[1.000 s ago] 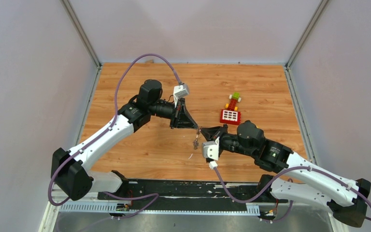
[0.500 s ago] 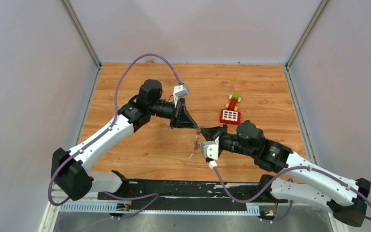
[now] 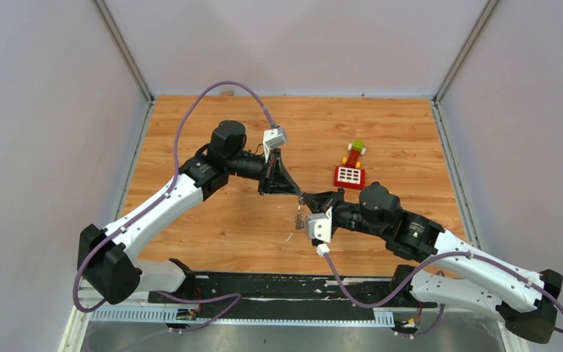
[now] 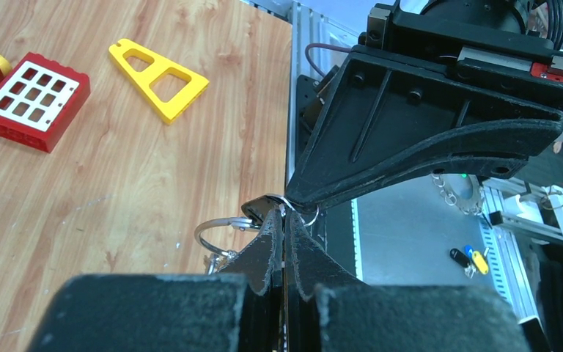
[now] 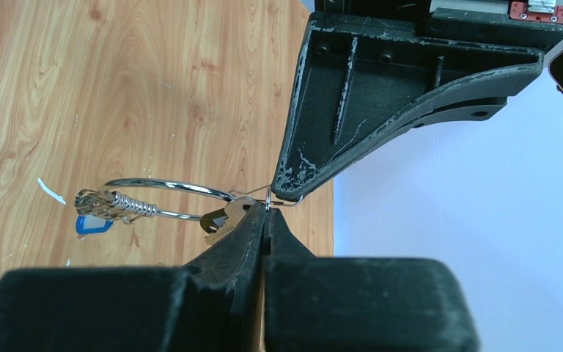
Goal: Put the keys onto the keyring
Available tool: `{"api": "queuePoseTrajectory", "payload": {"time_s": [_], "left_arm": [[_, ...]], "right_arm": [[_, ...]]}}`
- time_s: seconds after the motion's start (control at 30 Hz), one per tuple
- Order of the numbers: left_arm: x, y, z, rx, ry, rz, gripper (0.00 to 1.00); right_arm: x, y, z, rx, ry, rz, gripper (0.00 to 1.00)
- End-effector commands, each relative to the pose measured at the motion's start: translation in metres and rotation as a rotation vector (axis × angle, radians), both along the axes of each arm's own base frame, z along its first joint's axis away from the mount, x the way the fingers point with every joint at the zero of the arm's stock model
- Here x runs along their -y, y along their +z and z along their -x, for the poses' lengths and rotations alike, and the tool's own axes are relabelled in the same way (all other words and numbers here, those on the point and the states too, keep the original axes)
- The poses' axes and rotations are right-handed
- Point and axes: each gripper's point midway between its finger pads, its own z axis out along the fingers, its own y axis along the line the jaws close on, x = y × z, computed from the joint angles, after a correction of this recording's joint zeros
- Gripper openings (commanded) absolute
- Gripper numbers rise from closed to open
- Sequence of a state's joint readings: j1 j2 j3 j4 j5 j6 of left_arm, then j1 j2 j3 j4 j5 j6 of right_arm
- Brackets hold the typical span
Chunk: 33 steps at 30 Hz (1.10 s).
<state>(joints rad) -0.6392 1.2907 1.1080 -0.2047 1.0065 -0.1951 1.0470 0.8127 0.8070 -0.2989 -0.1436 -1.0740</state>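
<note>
Keyring (image 5: 167, 184) is a thin round loop of bright silver wire. It is held in the air above the wooden worktop (image 3: 212, 227), near its middle, right where the two hands meet tip to tip. In the right wrist view a tight wire coil (image 5: 128, 204) wraps the loop at its left end, and a small blue tag (image 5: 92, 224) hangs just below that. A small flat metal key (image 5: 223, 218) lies against the wire at the right, touching the right hand's fingertips. Part of the key is hidden under them.

At the left of the top view, the left arm reaches toward the centre. The left hand (image 3: 297, 191) has its fingers pressed together, pinching the keyring's wire at their tips. Just to the right, the right hand (image 3: 306, 198) points back at it, also closed tight on the keyring, with the bunch dangling below the meeting point. Further right, a red block with a white grid (image 3: 350, 177) sits on the worktop, with a small stack of red, yellow and green blocks (image 3: 354, 152) just behind it. In the left wrist view, a yellow triangular frame (image 4: 160, 79) lies near the red block.
</note>
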Motion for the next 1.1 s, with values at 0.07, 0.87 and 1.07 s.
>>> {"api": "queuePoseTrajectory", "payload": {"time_s": [0.07,0.87,1.07], "left_arm": [[0.003,0.011,0.006,0.029,-0.033,0.037,0.0],[-0.029,0.003,0.021,0.591,-0.234,-0.003,0.0],[-0.038,-0.002,0.005,0.864,-0.224,-0.042,0.0]], "right_arm": [[-0.005,0.03,-0.003,0.028,-0.012,-0.082,0.0],[0.025,0.045,-0.009,-0.314,-0.042,-0.227,0.0],[0.011,0.039,0.0,-0.682,0.024,-0.255,0.0]]}}
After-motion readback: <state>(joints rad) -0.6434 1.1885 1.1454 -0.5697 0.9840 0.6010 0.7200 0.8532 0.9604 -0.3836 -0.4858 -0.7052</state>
